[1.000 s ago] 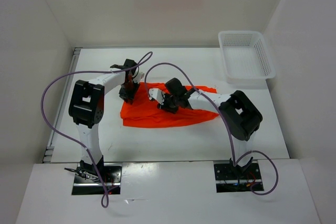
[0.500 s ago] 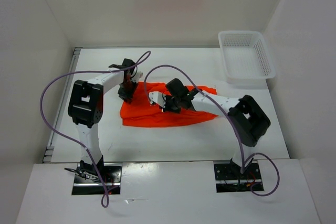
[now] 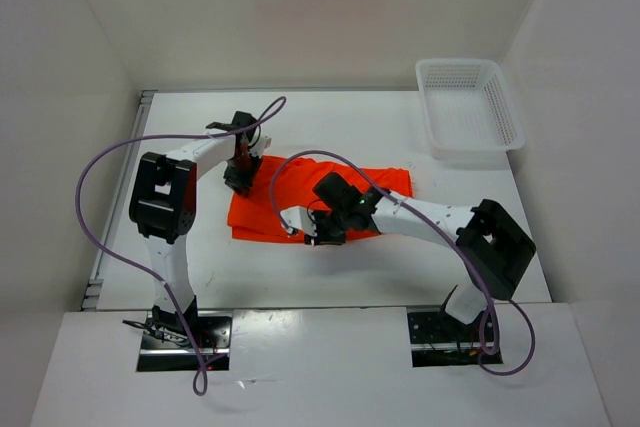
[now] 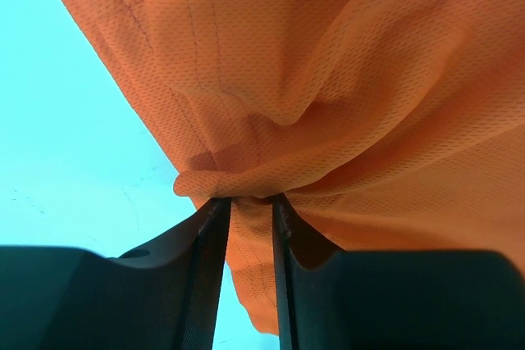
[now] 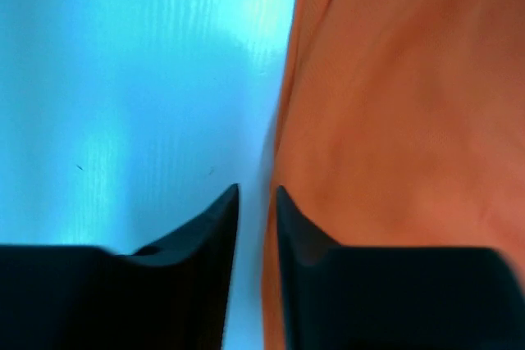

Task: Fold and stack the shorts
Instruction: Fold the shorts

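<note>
Lying spread at the middle of the desk (image 3: pixel 200 257): orange shorts (image 3: pixel 385 182), well apart from the white mesh basket (image 3: pixel 470 147) at far right.

Left tool (image 4: pixel 250 202): clamped on a bunched fold at the shorts' far-left corner.

Right tool (image 5: pixel 256 198): fingers nearly together at the near hem, cloth edge running along the gap; whether it grips cannot be told.

Risk, as judged: if the right tool holds only air or a single layer, a pull would miss the hem. The left pinch looks shallow and may slip, skewing the fold.
</note>
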### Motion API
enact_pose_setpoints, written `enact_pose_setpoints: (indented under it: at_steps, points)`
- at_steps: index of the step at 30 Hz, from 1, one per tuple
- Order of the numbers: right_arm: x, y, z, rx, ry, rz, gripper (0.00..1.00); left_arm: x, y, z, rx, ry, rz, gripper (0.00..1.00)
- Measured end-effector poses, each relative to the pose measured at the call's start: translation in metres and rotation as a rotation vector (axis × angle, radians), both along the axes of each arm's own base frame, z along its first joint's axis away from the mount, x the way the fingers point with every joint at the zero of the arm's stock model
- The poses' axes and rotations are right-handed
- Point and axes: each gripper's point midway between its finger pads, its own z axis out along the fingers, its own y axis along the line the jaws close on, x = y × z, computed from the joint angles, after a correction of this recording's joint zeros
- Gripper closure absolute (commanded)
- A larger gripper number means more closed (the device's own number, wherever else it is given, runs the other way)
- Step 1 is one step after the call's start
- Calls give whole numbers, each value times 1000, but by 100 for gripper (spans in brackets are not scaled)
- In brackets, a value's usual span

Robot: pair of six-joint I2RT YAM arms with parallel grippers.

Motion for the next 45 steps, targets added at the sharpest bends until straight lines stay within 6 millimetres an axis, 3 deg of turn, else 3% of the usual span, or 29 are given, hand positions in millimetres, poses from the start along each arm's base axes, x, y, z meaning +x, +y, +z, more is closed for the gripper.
enact_pose_setpoints:
  at_steps: [6,10,13,15,18,20,24,28,35,38,45]
  points:
    - [-5,-4,-4,-12,26,-12,51,0,1,3,-1,-7,3,63]
    - [1,-5,11,29,65,-118,48,-1,-1,28,-31,-43,1,60]
    - [33,-11,40,114,91,-293,57,11,-5,67,-62,-141,-1,60]
    - [64,-29,56,156,84,-441,62,26,-7,92,-79,-225,0,60]
    - [98,-70,55,144,79,-652,65,48,-9,106,-93,-293,4,59]
    - [108,-96,43,95,86,-758,66,56,-9,98,-90,-288,9,59]
    - [108,-142,16,-28,109,-896,67,64,-5,51,-68,-203,23,57]
    - [92,-164,-4,-128,122,-932,67,60,-2,17,-54,-127,29,55]
    - [73,-180,-21,-211,134,-932,67,73,-10,23,-95,-165,19,55]
    - [69,-184,-25,-230,131,-923,62,78,-16,24,-122,-172,11,55]
    - [60,-199,-39,-298,103,-889,62,71,-23,3,-158,-110,-1,63]
